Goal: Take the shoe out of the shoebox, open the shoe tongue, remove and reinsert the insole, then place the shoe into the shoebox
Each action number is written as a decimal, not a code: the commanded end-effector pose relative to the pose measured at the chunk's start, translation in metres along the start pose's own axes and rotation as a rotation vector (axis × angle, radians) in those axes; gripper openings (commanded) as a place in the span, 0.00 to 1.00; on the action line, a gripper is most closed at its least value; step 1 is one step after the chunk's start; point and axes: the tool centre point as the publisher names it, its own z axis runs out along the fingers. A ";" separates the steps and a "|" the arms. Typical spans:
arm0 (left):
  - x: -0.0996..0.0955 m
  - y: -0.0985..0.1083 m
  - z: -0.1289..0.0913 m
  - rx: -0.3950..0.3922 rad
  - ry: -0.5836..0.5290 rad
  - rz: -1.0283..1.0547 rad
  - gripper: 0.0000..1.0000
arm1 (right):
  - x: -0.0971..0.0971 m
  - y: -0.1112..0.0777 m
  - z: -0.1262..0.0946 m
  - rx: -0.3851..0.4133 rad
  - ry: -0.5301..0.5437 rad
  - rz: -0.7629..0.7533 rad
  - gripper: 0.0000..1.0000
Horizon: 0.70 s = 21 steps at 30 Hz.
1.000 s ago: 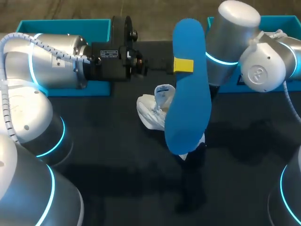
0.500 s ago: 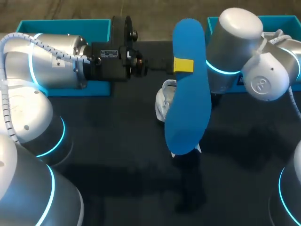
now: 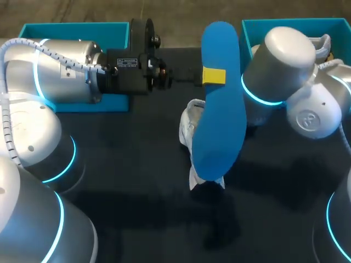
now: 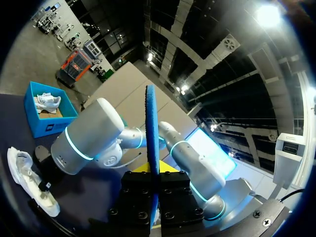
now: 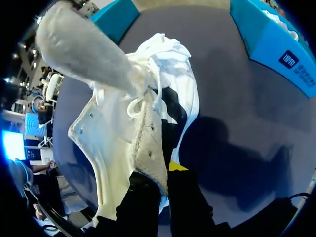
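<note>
My left gripper is clamped on the blue insole, held up in the middle of the frame. Just beneath it, my right gripper pinches the white shoe by its side wall, below the shoebox at upper right.

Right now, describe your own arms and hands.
Left arm and right arm: silver rounded cylinders with glowing cyan rings. A white spiral cable runs along the left, whose black wrist bears a white label. Left hand and right hand: black, yellow-tipped fingers.
</note>
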 end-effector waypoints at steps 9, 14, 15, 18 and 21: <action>0.000 0.001 0.000 0.003 0.000 0.000 0.00 | 0.004 -0.006 0.020 -0.014 0.028 0.018 0.00; 0.000 0.001 0.000 0.003 0.000 0.000 0.00 | 0.011 -0.007 0.019 -0.022 0.045 0.028 0.00; 0.000 0.001 0.000 0.003 0.000 0.000 0.00 | 0.013 -0.007 0.018 -0.023 0.046 0.028 0.00; 0.000 0.001 0.000 0.003 0.000 0.000 0.00 | 0.016 -0.007 0.014 -0.042 0.053 0.041 0.00; 0.000 0.001 0.000 0.003 0.000 0.000 0.00 | 0.021 -0.006 0.012 -0.046 0.052 0.045 0.00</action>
